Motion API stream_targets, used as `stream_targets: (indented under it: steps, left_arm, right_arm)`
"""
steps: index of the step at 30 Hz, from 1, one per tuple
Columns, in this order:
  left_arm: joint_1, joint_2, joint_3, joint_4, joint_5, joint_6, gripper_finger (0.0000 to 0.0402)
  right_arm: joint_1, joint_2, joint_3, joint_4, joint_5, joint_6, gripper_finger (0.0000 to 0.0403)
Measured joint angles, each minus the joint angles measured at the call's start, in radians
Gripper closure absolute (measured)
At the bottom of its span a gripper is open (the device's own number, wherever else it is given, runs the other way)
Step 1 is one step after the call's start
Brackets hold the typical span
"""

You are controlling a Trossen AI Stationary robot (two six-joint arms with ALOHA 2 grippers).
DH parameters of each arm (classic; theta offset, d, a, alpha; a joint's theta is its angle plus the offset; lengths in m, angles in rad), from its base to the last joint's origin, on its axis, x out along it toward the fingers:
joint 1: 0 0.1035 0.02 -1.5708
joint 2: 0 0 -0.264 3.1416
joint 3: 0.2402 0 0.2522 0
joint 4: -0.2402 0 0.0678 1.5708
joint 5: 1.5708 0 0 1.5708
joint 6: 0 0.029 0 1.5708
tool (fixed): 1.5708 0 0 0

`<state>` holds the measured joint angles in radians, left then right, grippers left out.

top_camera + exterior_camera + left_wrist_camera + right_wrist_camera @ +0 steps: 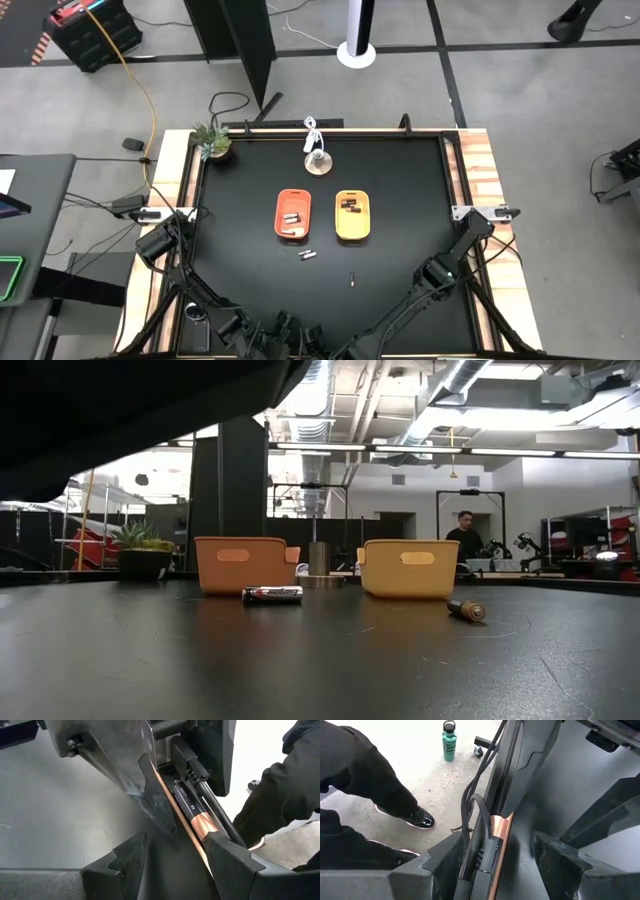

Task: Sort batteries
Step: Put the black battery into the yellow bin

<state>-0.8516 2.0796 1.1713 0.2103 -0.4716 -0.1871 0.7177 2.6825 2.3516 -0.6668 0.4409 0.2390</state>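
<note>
Three batteries lie loose on the black table: a dark one with a silvery one beside it (307, 255), which shows in the low view (272, 594) in front of the orange tray, and a lone dark one (352, 279) nearer the near edge (466, 609). The orange tray (292, 214) and the yellow tray (353, 215) each hold a few batteries. Both arms are folded low at the near edge. My left gripper (175, 855) and my right gripper (495, 857) are open, hold nothing, and hang over the table's edge, close to another battery lying there.
A small potted plant (211, 141) stands at the far left corner. A round metal weight with a white cord (317, 160) sits near the far edge, behind the trays. A person's dark-clad limbs and shoes (415, 817) show on the floor by the near edge, with a green bottle (449, 741) beyond.
</note>
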Motion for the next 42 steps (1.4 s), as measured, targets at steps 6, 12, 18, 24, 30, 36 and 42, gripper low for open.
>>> stream_targets:
  steps: [6, 12, 18, 24, 30, 36, 42]
  left_arm:
    - [0.000, 0.000, 0.000, -0.010, -0.016, -0.002, 0.0207]
    - [0.000, 0.000, 0.000, -0.026, -0.044, -0.017, 0.0207]
    - [0.004, 0.000, 0.000, -0.038, -0.088, -0.052, 0.0207]
    - [0.025, 0.000, 0.000, -0.055, -0.092, -0.069, 0.0207]
    - [0.024, -0.005, 0.000, -0.067, -0.087, -0.069, 0.0207]
    - [0.023, -0.062, 0.000, -0.140, -0.139, -0.063, 0.0207]
    - [-0.013, -0.130, 0.000, -0.183, -0.135, -0.036, 0.0207]
  right_arm:
    - [0.000, 0.000, 0.000, -0.002, 0.008, 0.001, 0.0148]
    - [0.000, 0.000, 0.000, -0.003, 0.025, 0.000, 0.0147]
    - [0.003, 0.000, 0.004, 0.003, 0.042, -0.019, 0.0147]
    - [0.007, -0.006, 0.003, 0.025, 0.070, -0.056, 0.0147]
    - [0.008, -0.006, 0.003, 0.027, 0.077, -0.056, 0.0147]
    - [0.009, -0.006, 0.003, 0.027, 0.082, -0.062, 0.0147]
    - [0.009, -0.006, 0.003, 0.030, 0.083, -0.064, 0.0147]
